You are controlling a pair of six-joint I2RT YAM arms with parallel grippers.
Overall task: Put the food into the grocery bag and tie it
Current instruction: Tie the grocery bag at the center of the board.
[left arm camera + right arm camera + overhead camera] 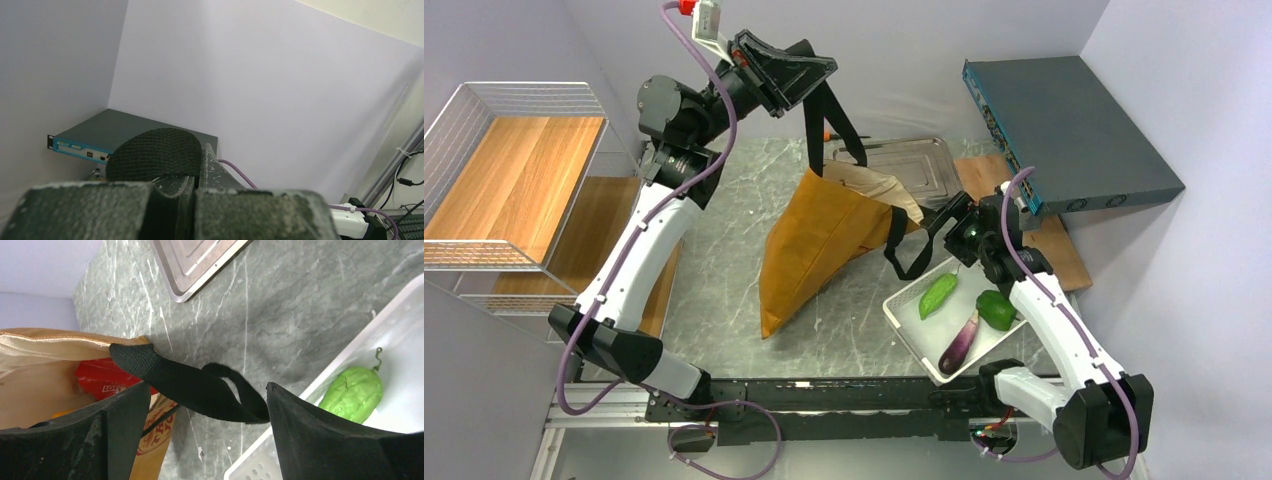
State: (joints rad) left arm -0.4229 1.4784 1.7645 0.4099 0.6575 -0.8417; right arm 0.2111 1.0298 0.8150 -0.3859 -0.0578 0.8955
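- Room: pale lilac walls meet in a corner behind a grey marbled worktop (724,250). A blue-fronted rack unit (1074,130) sits at the right rear, off the working area.
- Grocery bag (814,240): mustard fabric at the worktop's centre. Its base rests on the surface and its mouth is drawn up and toward the right. We judge it is hung this way so that the opening gapes for loading, with the cream lining showing.
- Metal tray (914,165): lies flat behind the bag and is partly hidden by it. We cannot tell whether the two touch.
- White tray (904,325): just right of the bag, near the right arm. It carries a pale green gourd (938,295), a green pepper (996,310) and a purple oblong piece (959,343). We judge it serves as the supply tray, set within that arm's reach.
- Left hand (814,80): raised high at the rear and clamped fully closed on the raised strap (150,150), which loops over its fingers. It holds the bag's mouth up.
- Right hand (206,405): low beside the bag's mouth, jaws spread wide and gripping nothing.
- Slack strap (190,385): hangs in a loop above the worktop between the right fingers. We see no contact with either finger.
- Red packets (100,377): already inside the bag, seen through its mouth. Something orange lies beside them, too little of it in view to name.
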